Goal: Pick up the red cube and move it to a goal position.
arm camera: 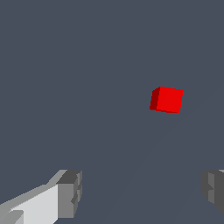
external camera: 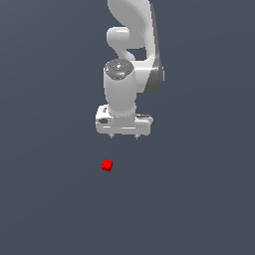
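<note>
Red cube (external camera: 107,165), small and plain-faced, lying alone on a uniform dark grey-blue ground (external camera: 50,199); in the exterior view it sits below the gripper and slightly toward the exterior view's left of the gripper's midline. Its faces carry no mark, label or writing. In the wrist view the red cube (arm camera: 166,99) shows one brightly lit face and one darker side face, turned a little askew to the line between the fingers.

Gripper (external camera: 124,136), white, pointing straight down, well apart from the cube and touching nothing. Two short fingertips project beneath the hand body. In the wrist view the gripper (arm camera: 142,192) has its grey finger pads (arm camera: 70,192) spread wide, with only bare ground between them; the cube lies beyond this gap, off to one side of its centre, not between the pads.

White arm (external camera: 132,45), rising behind the hand out of frame. Nothing stands between gripper and cube. No legible brand or lettering appears on the arm or hand.
</note>
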`<move>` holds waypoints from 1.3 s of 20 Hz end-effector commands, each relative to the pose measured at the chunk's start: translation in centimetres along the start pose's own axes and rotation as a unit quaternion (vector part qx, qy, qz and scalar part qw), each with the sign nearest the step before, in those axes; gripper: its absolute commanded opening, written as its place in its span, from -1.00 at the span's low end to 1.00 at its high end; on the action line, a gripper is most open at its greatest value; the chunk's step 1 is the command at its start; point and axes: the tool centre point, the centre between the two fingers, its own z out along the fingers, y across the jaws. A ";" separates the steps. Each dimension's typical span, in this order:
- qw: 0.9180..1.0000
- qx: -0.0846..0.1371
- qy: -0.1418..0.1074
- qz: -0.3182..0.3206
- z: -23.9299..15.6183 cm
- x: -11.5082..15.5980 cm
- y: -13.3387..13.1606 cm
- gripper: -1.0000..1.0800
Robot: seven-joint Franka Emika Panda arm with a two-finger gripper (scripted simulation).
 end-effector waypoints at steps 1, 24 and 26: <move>1.000 0.000 0.000 0.000 0.0 0.0 0.0 0.92; 0.998 -0.011 -0.001 0.062 10.8 4.9 5.7 0.92; 0.998 -0.012 -0.001 0.069 11.9 5.4 6.3 0.92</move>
